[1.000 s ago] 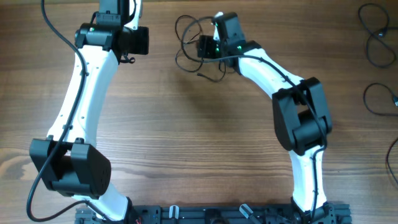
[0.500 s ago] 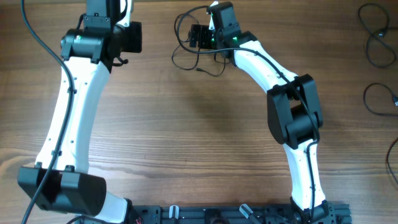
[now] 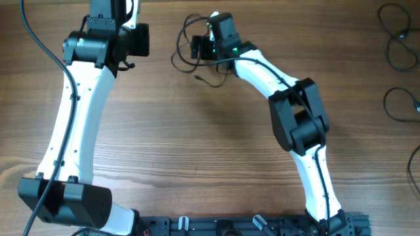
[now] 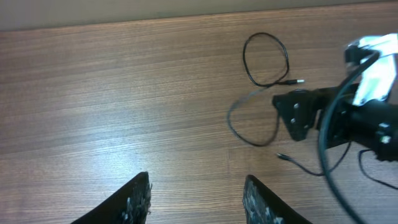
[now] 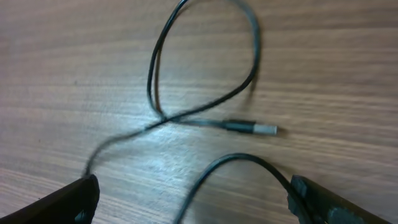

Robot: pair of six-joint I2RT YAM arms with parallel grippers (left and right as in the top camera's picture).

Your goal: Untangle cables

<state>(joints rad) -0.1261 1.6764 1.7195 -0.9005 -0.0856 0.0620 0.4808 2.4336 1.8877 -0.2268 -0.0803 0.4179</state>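
The cables (image 3: 182,47) are a tangle of thin black loops at the far middle of the table. My right gripper (image 3: 196,47) sits low in this tangle. In the right wrist view it (image 5: 193,186) is wide open, and one cable arc (image 5: 242,158) runs between its fingers. A loop (image 5: 252,68) and a silver-tipped plug (image 5: 252,128) lie just ahead of it. My left gripper (image 3: 148,40) is open and empty, left of the tangle. The left wrist view shows its open fingers (image 4: 196,193), a round loop (image 4: 286,59) and the right gripper (image 4: 298,115).
More black cable loops lie at the table's right edge (image 3: 397,39) and lower on that side (image 3: 400,105). A black rail (image 3: 223,226) runs along the near edge between the arm bases.
My right gripper has moved left, and the tangle has shifted left with it. My left arm shifted left a second ago and has since held still.
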